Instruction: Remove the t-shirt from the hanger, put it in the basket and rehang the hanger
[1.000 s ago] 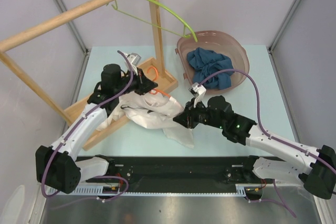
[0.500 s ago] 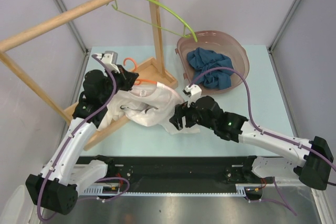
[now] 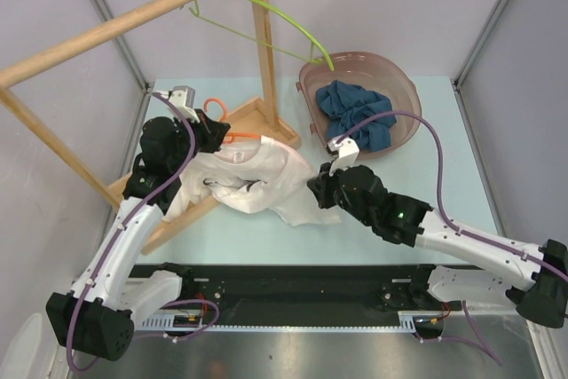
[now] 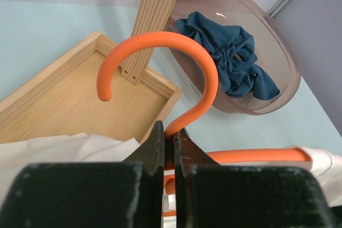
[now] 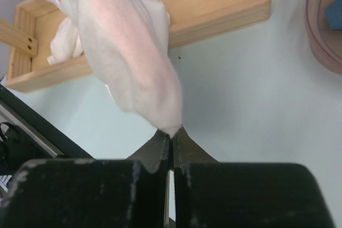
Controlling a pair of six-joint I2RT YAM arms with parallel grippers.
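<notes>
A white t-shirt (image 3: 257, 175) hangs on an orange hanger (image 3: 232, 136) beside the wooden rack base. My left gripper (image 3: 213, 130) is shut on the hanger's neck just below its hook (image 4: 176, 68), with the shirt (image 4: 64, 145) under it. My right gripper (image 3: 318, 189) is shut on the shirt's edge (image 5: 133, 68), which stretches up and left from the fingertips (image 5: 171, 134) above the table.
A wooden rack with a tray base (image 3: 266, 126), an upright post (image 3: 263, 33) and a top rail carries a green hanger (image 3: 293, 24). A brown tub (image 3: 404, 95) holds a blue cloth (image 3: 355, 113) at the back right.
My right gripper has moved slightly right and back and just shut on the shirt's edge. My left gripper, which had swung left with the hanger, has stayed almost still in the last half second.
</notes>
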